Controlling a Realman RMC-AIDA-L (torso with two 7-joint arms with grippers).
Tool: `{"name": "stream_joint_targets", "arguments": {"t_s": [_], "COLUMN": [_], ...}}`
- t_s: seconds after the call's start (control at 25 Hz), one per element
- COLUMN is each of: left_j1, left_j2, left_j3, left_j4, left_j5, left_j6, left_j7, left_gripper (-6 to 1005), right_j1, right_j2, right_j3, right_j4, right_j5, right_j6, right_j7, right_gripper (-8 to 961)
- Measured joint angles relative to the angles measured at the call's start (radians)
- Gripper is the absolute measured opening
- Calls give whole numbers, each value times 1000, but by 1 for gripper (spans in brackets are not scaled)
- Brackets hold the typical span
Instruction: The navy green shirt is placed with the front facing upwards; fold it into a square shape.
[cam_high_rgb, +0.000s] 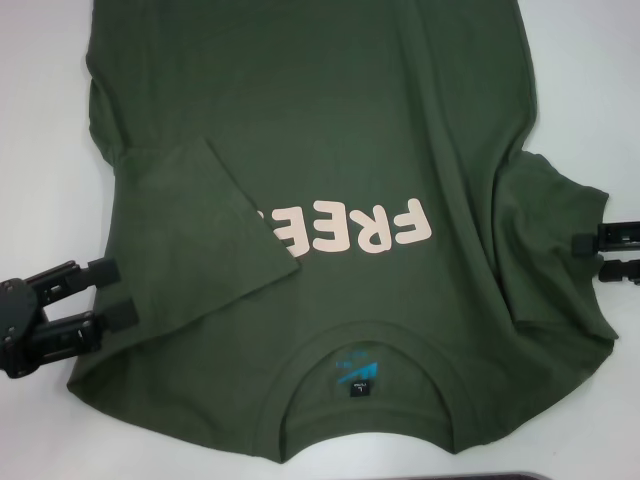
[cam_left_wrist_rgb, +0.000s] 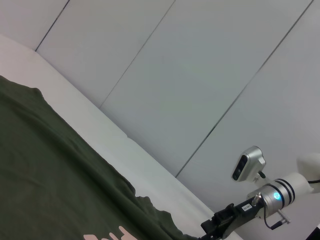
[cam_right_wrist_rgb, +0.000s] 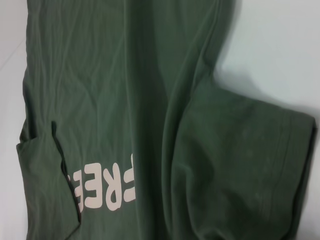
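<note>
one navy green shirt flat | left pincer open | right pincer open

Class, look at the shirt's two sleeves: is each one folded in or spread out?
On the navy green shirt, the robot's-left sleeve is folded in, covering part of the FREE lettering. The right sleeve is spread out on the table.

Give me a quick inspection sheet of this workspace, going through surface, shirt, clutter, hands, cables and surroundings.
Surface: white table, bare around the garment.
Job's things: dark olive-green cotton T-shirt front up, collar nearest the robot; its sleeve on the robot's left is folded in over the pink "FREE" lettering; other sleeve still spread out.
Clutter: nothing seen.
Hands: left hand open at the shirt's left edge; right hand open at the right sleeve.
Cables: a thin black one on the right arm.
Surroundings: grey panelled wall.
</note>
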Motion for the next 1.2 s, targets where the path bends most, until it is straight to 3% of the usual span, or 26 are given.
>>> {"name": "stream_joint_targets", "arguments": {"t_s": [0.8, 1.2], "left_j1": [0, -3], "left_j2": [-3, -3], "left_j3": [0, 3], "left_j4": [0, 0], "left_j5": [0, 0], "left_j6": [0, -2], "left_j7": [2, 1], "left_gripper": [877, 877], "right_j1": [26, 29], "right_j2": [9, 2], "right_j3": [8, 5], "right_j4": [25, 23], "right_j5": [10, 62], "right_j6": [13, -19], "right_j7": [-22, -39], "right_gripper": [848, 849]}}
